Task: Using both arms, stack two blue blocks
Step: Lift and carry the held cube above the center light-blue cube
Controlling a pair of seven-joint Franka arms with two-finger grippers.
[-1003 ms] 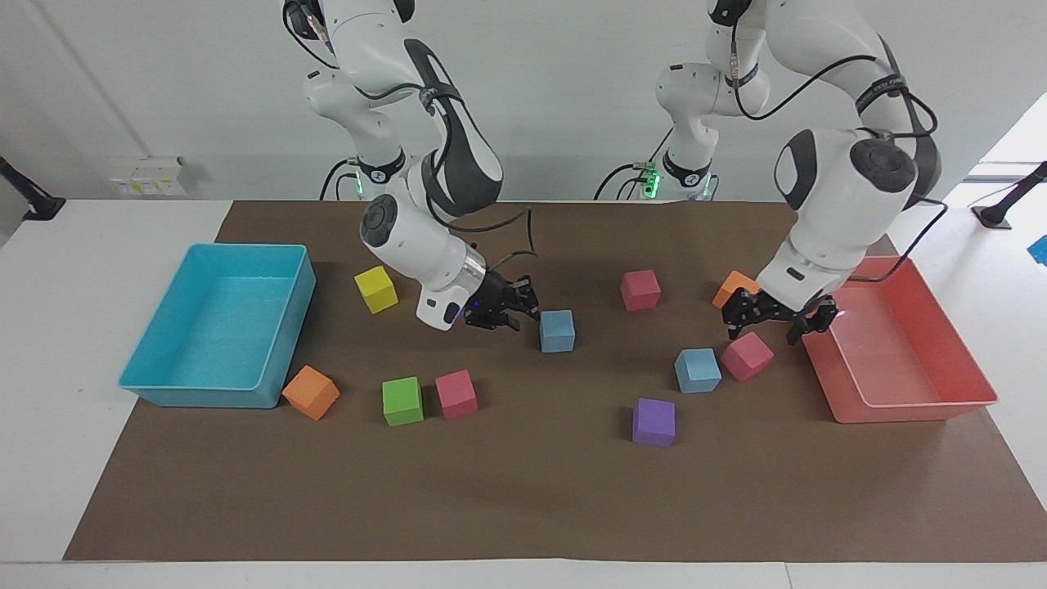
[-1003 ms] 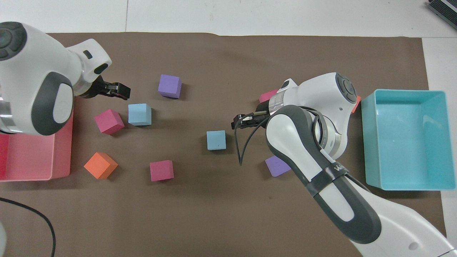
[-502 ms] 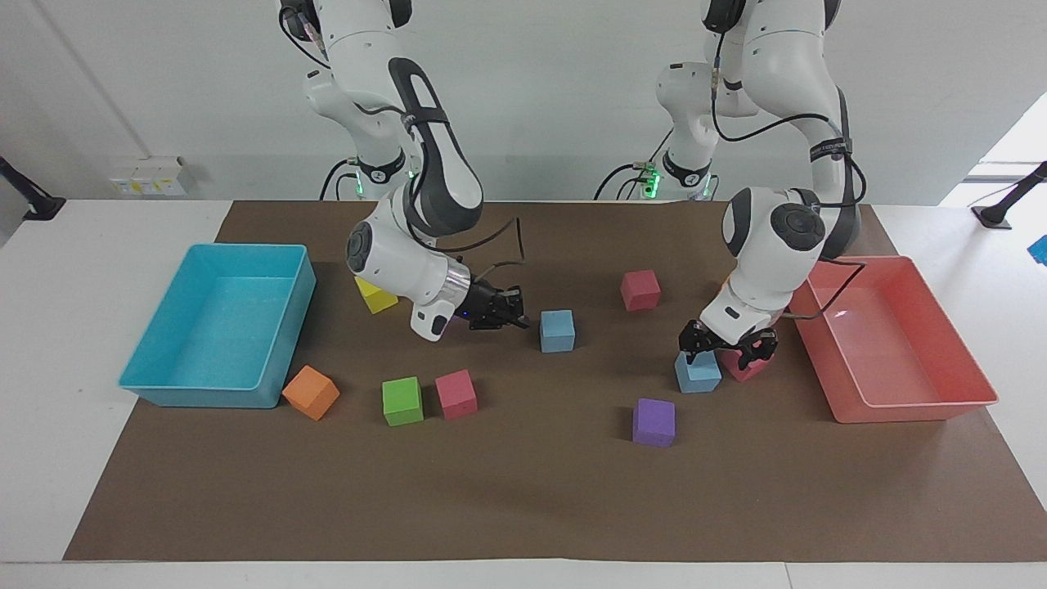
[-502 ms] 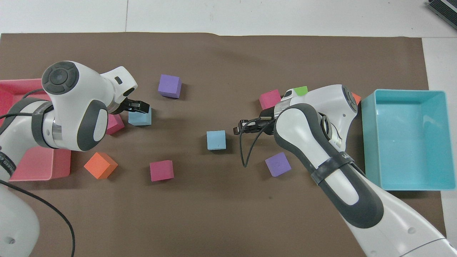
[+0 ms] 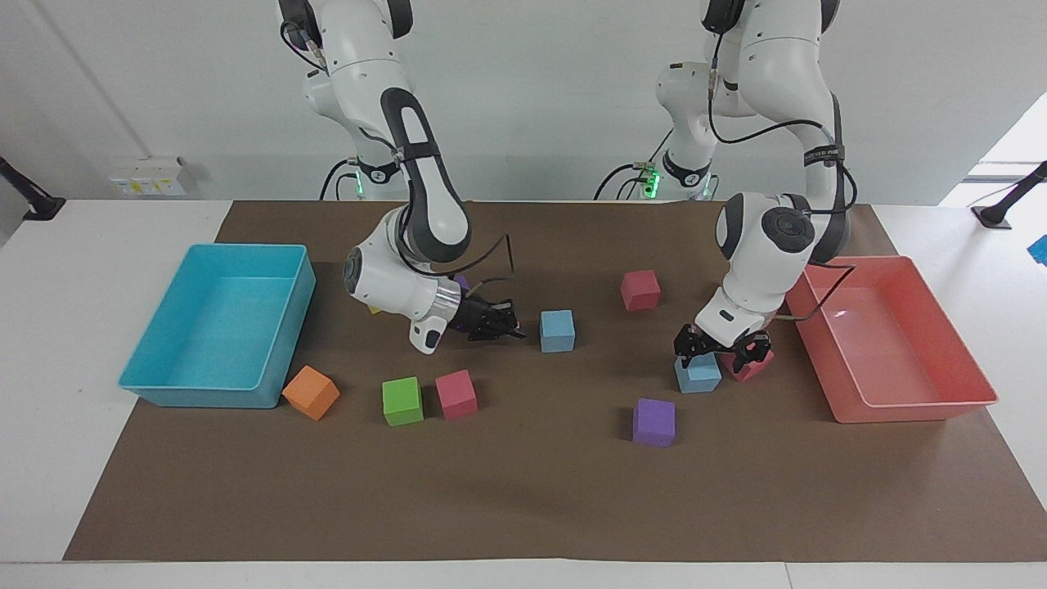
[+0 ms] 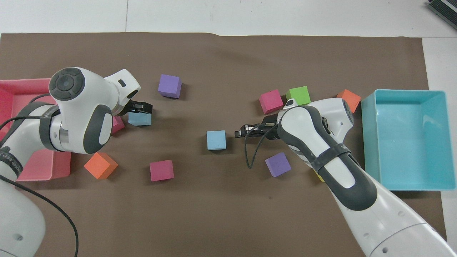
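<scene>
Over the blue block [image 5: 698, 372] beside a pink cube [image 5: 748, 366], the left pincer [image 5: 720, 347] had dropped from beside the red tray [image 5: 900, 401]; its grip was open. Level with the central blue block [image 5: 557, 330], the right pincer [image 5: 501, 321] had lowered nearly to the counter [image 5: 523, 499], apparently empty, its gap unreadable. No writing was legible.

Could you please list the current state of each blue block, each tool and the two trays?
Blue block near the red tray: on the table, under the left tool, close to a pink block.
Blue block mid-table: on the table, untouched.
Left tool: low over its blue block.
Right tool: low beside the mid-table block.
Red tray: empty.
Cyan tray: empty.
</scene>
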